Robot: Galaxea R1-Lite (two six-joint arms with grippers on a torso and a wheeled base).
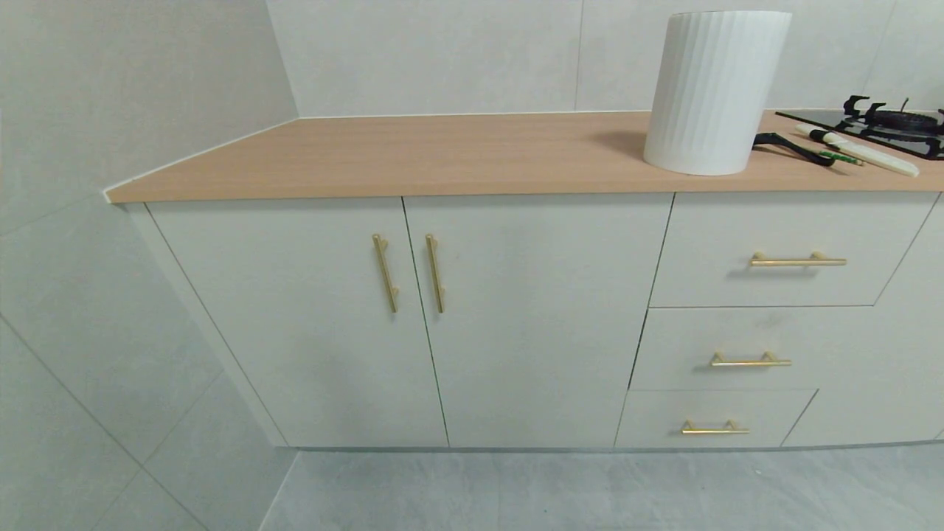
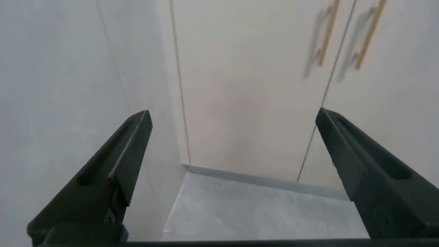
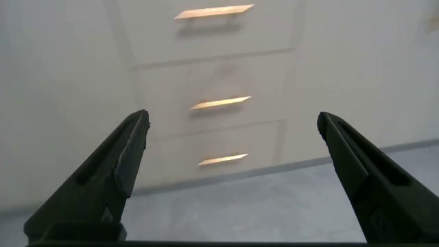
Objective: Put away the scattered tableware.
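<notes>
Scattered tableware lies at the right end of the wooden counter [image 1: 413, 151]: a black utensil [image 1: 793, 147], a long white-handled utensil [image 1: 863, 151] and a thin green one [image 1: 844, 155] between them. A tall white ribbed holder [image 1: 712, 92] stands just left of them. My left gripper [image 2: 233, 116] is open and empty, held low before the double cabinet doors [image 2: 274, 89]. My right gripper [image 3: 232, 118] is also open and empty, facing the stack of drawers [image 3: 219, 75] near the floor.
A black gas hob [image 1: 892, 122] sits at the counter's far right. Below are two doors with gold handles [image 1: 385, 273] and three drawers with gold handles [image 1: 796, 259]. A tiled wall [image 1: 88, 221] closes the left side. Grey floor [image 1: 590, 490] lies in front.
</notes>
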